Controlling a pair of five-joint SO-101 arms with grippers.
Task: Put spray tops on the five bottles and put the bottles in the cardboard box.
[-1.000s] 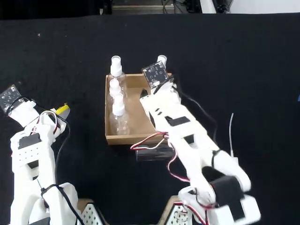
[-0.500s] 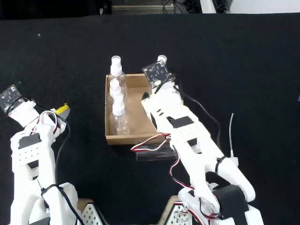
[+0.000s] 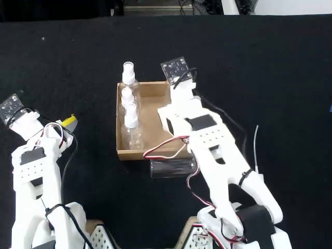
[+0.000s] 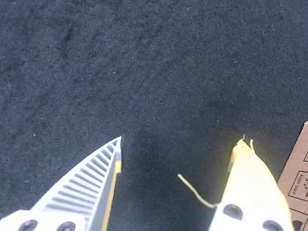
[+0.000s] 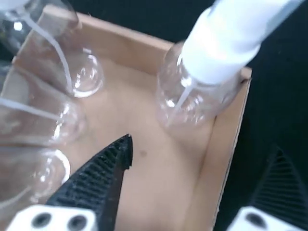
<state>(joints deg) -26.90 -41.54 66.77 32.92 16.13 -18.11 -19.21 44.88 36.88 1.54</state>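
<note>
Your right gripper (image 5: 192, 175) extended over the shallow brown cardboard box (image 5: 144, 159), fingers apart astride its wall, near a clear white-capped spray bottle (image 5: 197, 96), your left gripper (image 4: 179, 149) spread open above the black cloth tabletop (image 4: 144, 57).

The tablecloth (image 4: 144, 57) is black fabric, matt and finely fuzzy like felt. The box (image 5: 217, 159) is printed brown cardboard, dull and smooth, with raw cut edges. The bottles (image 5: 192, 103) are clear, glossy plastic that catches highlights, and their spray tops (image 5: 226, 38) are smooth white plastic. The left gripper (image 4: 180, 142) is ribbed plastic; the right gripper (image 5: 202, 147) is ribbed too, in matt black plastic.
</note>
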